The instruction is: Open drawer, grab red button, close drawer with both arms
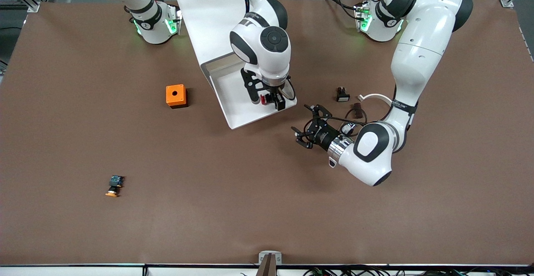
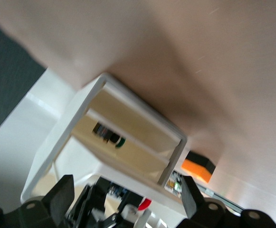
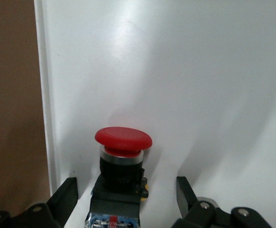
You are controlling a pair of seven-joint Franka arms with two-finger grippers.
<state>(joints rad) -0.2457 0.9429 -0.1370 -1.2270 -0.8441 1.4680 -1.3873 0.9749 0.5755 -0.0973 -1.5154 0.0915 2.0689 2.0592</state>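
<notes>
The drawer (image 1: 238,101) stands pulled out of the white cabinet (image 1: 204,21). The button (image 1: 264,99), with its red cap, black body and bluish rear end, lies in the drawer near its front rim. My right gripper (image 1: 267,100) is down in the drawer, open, with a finger on either side of the button (image 3: 123,137) and small gaps between. In the right wrist view its fingers (image 3: 67,192) straddle the black body. My left gripper (image 1: 305,122) is open and empty, well above the table beside the drawer's front corner, facing the cabinet (image 2: 142,111).
An orange box (image 1: 176,96) with a hole sits beside the drawer toward the right arm's end. An orange-capped button (image 1: 114,186) lies nearer the camera. A black button with a white face (image 1: 342,95), a brown part (image 1: 357,109) and a white ring (image 1: 375,97) lie by the left arm.
</notes>
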